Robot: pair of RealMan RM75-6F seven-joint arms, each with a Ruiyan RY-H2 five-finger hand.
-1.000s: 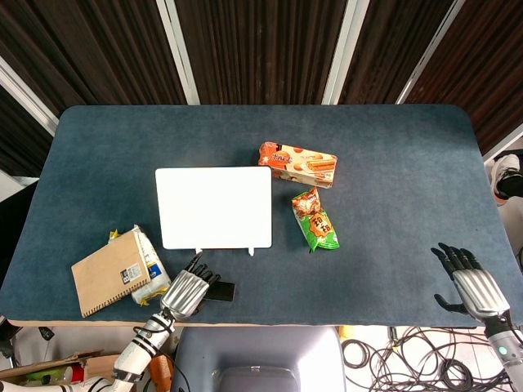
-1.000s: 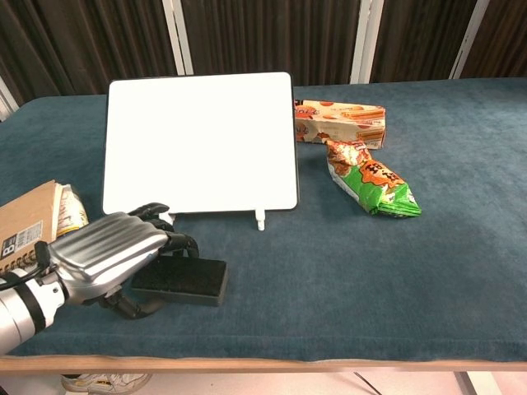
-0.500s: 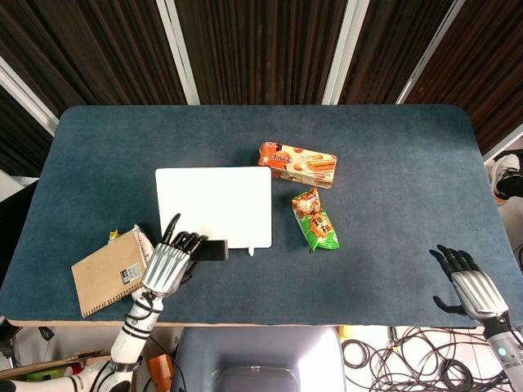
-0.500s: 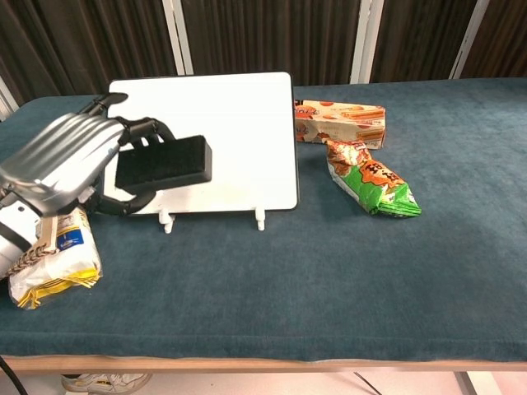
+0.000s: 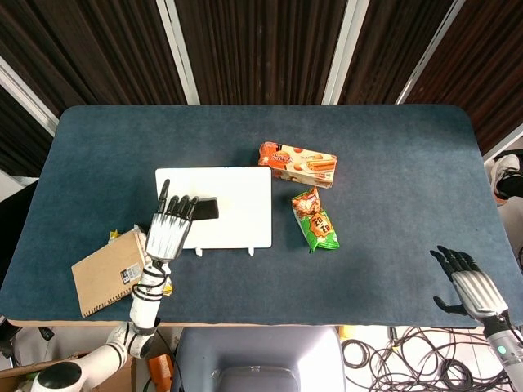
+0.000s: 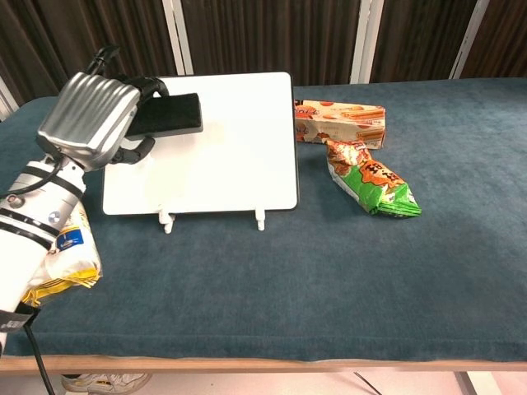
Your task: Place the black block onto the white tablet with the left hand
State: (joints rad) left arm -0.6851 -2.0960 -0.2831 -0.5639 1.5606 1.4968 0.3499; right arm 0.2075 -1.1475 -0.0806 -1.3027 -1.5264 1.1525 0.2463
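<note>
My left hand (image 5: pixel 170 225) (image 6: pixel 92 119) grips the black block (image 5: pixel 204 210) (image 6: pixel 171 113) and holds it in front of the left part of the white tablet (image 5: pixel 233 196) (image 6: pixel 222 156). Whether the block touches the tablet's surface I cannot tell. The tablet stands leaning back in the middle of the blue table, with two small white feet at its near edge. My right hand (image 5: pixel 472 286) hovers at the table's near right edge, fingers apart, holding nothing; only the head view shows it.
An orange biscuit box (image 5: pixel 297 163) (image 6: pixel 341 121) and a green snack bag (image 5: pixel 315 220) (image 6: pixel 370 183) lie right of the tablet. A brown notebook (image 5: pixel 108 272) and a yellow-white packet (image 6: pixel 62 255) lie near the front left edge, under my left forearm.
My left hand lifted the black block from the table's near edge and carried it away from me, to in front of the tablet's left side. The right hand barely moved.
</note>
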